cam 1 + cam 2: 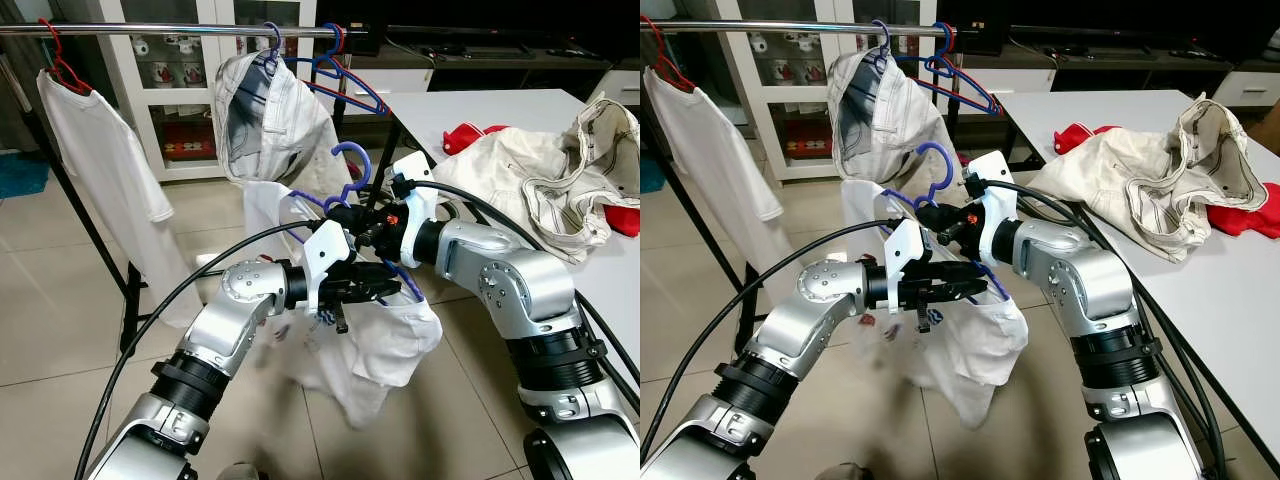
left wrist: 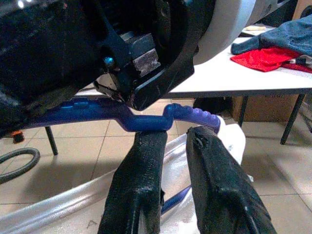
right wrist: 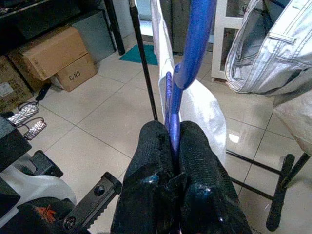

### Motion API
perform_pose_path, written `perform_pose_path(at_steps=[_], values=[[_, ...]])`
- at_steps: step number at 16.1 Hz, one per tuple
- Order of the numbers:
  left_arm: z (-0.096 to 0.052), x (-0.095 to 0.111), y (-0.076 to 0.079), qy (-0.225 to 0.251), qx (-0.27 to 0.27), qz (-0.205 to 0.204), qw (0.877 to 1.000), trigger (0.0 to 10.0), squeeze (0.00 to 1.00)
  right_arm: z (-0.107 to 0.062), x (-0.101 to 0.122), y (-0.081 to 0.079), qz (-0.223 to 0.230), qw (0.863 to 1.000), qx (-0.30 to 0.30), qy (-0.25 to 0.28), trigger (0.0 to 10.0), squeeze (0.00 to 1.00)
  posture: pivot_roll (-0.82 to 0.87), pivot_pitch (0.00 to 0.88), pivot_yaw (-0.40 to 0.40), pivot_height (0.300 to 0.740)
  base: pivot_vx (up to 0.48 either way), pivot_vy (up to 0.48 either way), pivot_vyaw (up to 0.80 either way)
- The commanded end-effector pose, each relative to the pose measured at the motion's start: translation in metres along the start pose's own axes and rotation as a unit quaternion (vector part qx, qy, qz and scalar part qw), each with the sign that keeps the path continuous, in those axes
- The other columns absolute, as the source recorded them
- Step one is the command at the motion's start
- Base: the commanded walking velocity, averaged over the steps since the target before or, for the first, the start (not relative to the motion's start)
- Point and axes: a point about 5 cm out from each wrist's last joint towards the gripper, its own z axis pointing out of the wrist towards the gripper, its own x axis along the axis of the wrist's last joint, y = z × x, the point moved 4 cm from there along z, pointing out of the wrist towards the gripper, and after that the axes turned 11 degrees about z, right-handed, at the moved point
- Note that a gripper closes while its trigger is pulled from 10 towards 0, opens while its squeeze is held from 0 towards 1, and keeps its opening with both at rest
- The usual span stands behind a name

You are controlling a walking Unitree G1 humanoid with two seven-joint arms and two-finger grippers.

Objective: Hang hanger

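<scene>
Right claw [image 3: 173, 146] is pressed together on the blue hanger [image 1: 350, 165], pinching its neck just under the hook, so the hook stays upright and free to go over the rail [image 1: 150, 30]. The hanger is in the centre of the frame, in front of the robot, with a white shirt [image 1: 385, 345] draped on it and hanging down toward the floor.

Left claw [image 2: 170, 161] is just below the hanger's ridged arm. Its fingers [image 2: 141, 185] are a little spread, with white cloth between them; I cannot tell if they really grip the cloth or only steady it. I think this claw is there so the shirt does not slip off while the other one lifts.

The rail runs along the top of the frame, from upper left to centre. It already carries a red hanger [image 1: 60, 65] with a white shirt and, near the top centre, more blue hangers [image 1: 335, 70] with a pale garment [image 1: 270, 115]. The held hook is well below the rail, so the hanging is not yet done. On the worktop [image 1: 480, 110] at the right lie more clothes [image 1: 540, 180].
</scene>
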Motion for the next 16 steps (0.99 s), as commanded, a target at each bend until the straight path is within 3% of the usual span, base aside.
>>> perform_pose_path(at_steps=[1,2,3,5,6,11,15,16], values=[[0.003,0.011,-0.001,0.019,-0.005,0.012,1.0,10.0,0.0,-0.002,0.002,0.002,-0.002,1.0,-0.003,0.001,10.0,0.0,0.0,0.0,-0.058,0.74,0.0,0.0,0.0],[0.003,0.01,0.002,0.02,-0.013,0.001,1.0,10.0,0.0,-0.002,0.002,0.002,-0.002,1.0,-0.002,0.001,10.0,0.0,0.0,0.0,-0.058,0.74,0.0,0.0,0.0],[0.004,0.008,0.005,0.019,-0.022,-0.005,1.0,10.0,1.0,-0.002,0.002,0.002,-0.002,1.0,-0.002,0.001,10.0,0.0,0.0,0.0,-0.059,0.74,0.0,0.0,0.0],[0.006,0.005,0.011,0.018,-0.034,-0.011,0.999,10.0,1.0,-0.002,0.002,0.001,-0.002,1.0,-0.001,0.001,10.0,0.0,0.0,0.0,-0.059,0.74,0.0,0.0,0.0],[0.01,-0.001,0.013,0.006,-0.035,-0.002,0.999,10.0,0.0,-0.001,0.003,-0.001,0.0,1.0,0.004,0.002,10.0,0.0,0.0,0.0,-0.058,0.74,0.0,0.0,0.0],[0.015,-0.009,0.014,-0.015,-0.04,0.013,0.999,10.0,0.0,-0.002,0.005,-0.004,0.002,1.0,0.016,0.005,10.0,0.0,-0.01,0.0,-0.057,0.74,0.0,0.0,0.0],[0.021,-0.012,0.024,-0.01,-0.063,-0.001,0.998,10.0,0.0,-0.003,0.007,-0.006,0.002,1.0,0.021,0.008,10.0,0.0,-0.01,0.0,-0.057,0.74,0.0,0.0,0.0],[0.021,-0.011,0.025,-0.006,-0.066,-0.003,0.998,8.6,0.0,-0.003,0.007,-0.006,0.002,1.0,0.021,0.008,10.0,0.0,-0.01,0.0,-0.058,0.74,0.0,0.0,0.0]])
